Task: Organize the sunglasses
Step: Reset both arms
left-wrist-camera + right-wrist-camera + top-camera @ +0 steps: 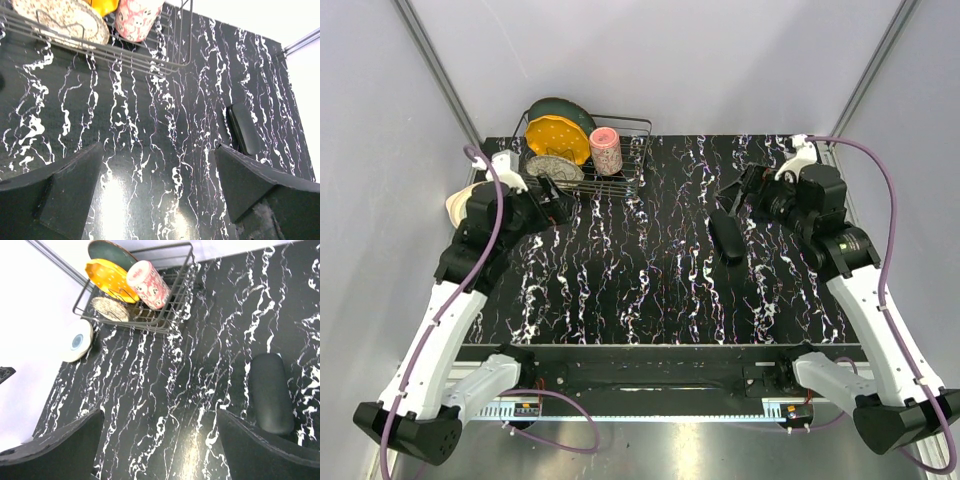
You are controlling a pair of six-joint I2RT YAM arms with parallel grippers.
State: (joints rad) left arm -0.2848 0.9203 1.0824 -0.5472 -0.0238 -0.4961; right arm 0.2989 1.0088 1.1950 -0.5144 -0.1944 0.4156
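The sunglasses are out of view in all three views. A black oblong glasses case (726, 237) lies shut on the black marbled table, right of centre; it also shows as the case (243, 129) in the left wrist view and the case (270, 392) in the right wrist view. My left gripper (552, 200) hovers at the back left beside the dish rack, open, with bare table between its fingers (158, 160). My right gripper (736, 190) hangs at the back right, just behind the case, open with nothing in it (160, 415).
A wire dish rack (630, 170) stands at the back left with a yellow plate (558, 138), a speckled plate (554, 168), a dark plate and a pink cup (606, 150). A white round object (76, 341) lies off the table's left edge. Grey walls close in the sides.
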